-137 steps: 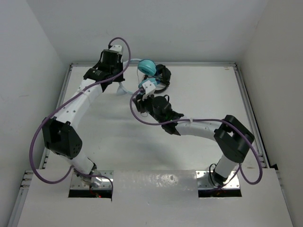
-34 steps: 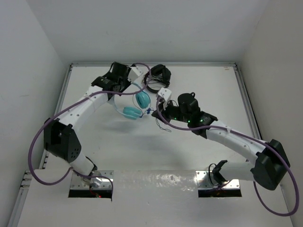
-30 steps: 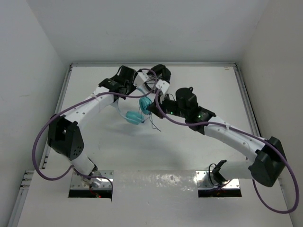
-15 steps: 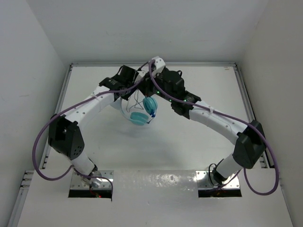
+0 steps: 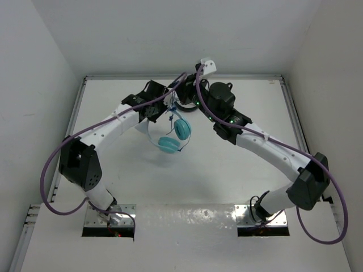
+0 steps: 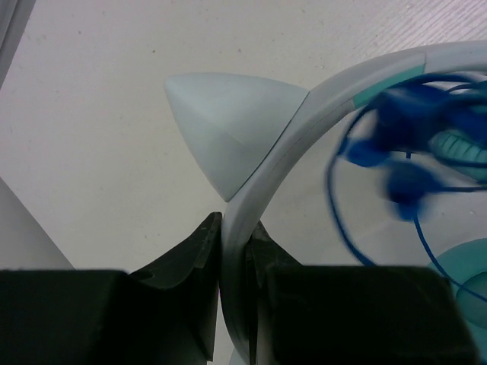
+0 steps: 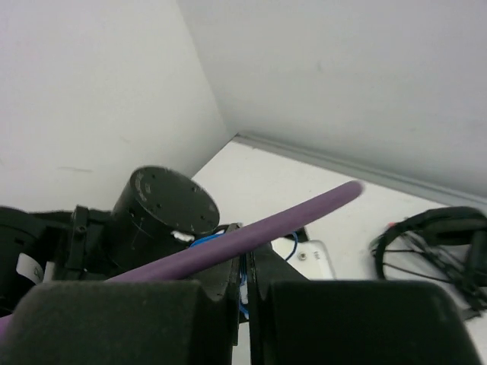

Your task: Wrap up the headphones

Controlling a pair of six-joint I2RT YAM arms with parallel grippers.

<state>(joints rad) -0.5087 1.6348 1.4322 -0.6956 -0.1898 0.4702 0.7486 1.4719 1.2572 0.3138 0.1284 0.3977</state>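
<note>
left gripper (image 6: pixel 234 228): clamped on pale headband (image 6: pixel 304 129), so the headphones (image 5: pixel 182 129) are hung clear of the desk (image 5: pixel 238 170), cups dangling free | blue cable (image 6: pixel 396 129): bunched beside headband | right gripper (image 7: pixel 245 268): pinched nearly closed on blue cable, raised, judged so a turn can be laid

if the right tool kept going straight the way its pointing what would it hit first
Most likely the purple cable crossing just beyond the right tool, then the left arm's black round joint behind it. Depth is hard to judge from the wrist view.
</note>
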